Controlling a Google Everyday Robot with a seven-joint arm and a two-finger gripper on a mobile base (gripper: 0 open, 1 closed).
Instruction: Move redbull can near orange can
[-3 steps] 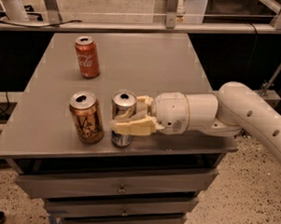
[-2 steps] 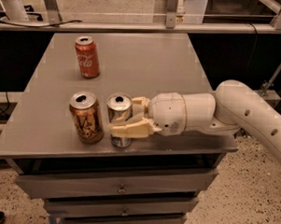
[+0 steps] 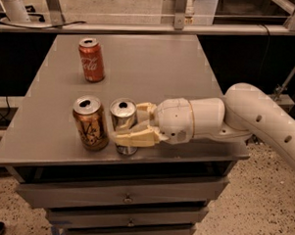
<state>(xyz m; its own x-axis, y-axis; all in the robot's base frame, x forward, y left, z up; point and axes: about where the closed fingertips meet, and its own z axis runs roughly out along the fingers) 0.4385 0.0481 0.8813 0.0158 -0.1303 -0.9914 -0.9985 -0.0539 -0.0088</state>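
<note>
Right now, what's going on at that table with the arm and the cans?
A robot arm reaches in from the right, and its tool is opening around the redbull can near the front edge of the grey table. The can stands upright close beside the orange can, on its right; whether they touch is unclear. A red Coca-Cola can stands apart, farther back on the left.

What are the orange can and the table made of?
The orange can looks like thin metal, likely aluminium: shiny silver top with a tab, glossy copper side. The table looks matte grey, metal or painted board; unclear. The gripper, cream and plastic-looking, is opening around the redbull can beside it.
</note>
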